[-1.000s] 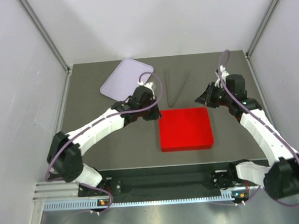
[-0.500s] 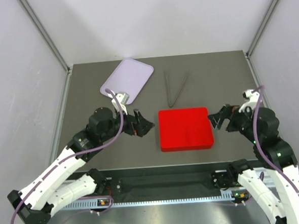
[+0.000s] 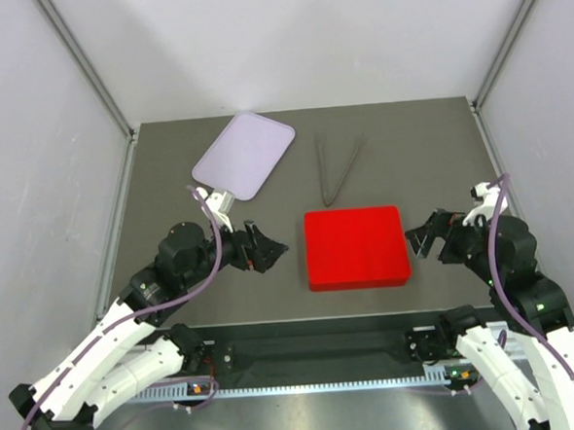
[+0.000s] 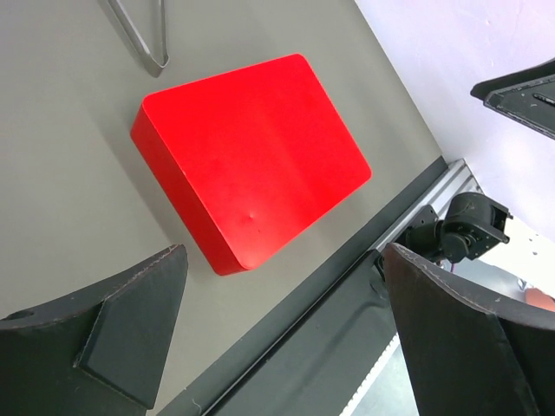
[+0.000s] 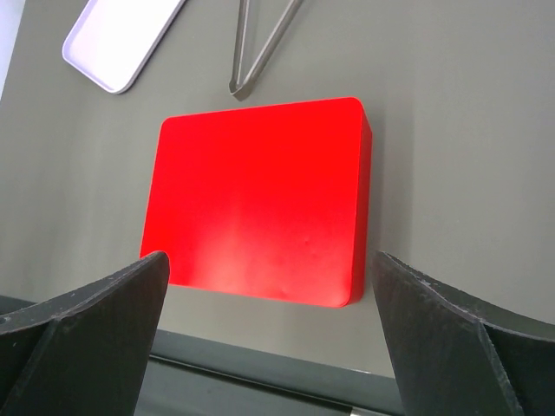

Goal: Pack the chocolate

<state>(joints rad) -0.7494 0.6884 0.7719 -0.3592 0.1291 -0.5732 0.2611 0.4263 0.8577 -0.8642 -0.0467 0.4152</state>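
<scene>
Cannot tell where the chocolate is: no pieces on show in any view, so nothing to report of colour or shape. Near the middle of the dark table [image 3: 169, 193], find a closed red box [image 3: 355, 247], flat and rectangular with rounded corners, its plain glossy top marked by a tiny dent near one edge. Flanking it, see the left gripper [image 3: 268, 247] just off its left side and the right gripper [image 3: 423, 238] just off its right side, both pointing inward at the box without touching it. From the wrist views, read both pairs of fingers as spread wide and holding nothing, with the box framed between them. Beyond the box, toward the far edge, note thin metal tongs [image 3: 335, 168] lying flat, joined end nearest the box, arms splaying away. Left of the tongs, spot a pale lavender tray [image 3: 243, 155], set at an angle.
</scene>
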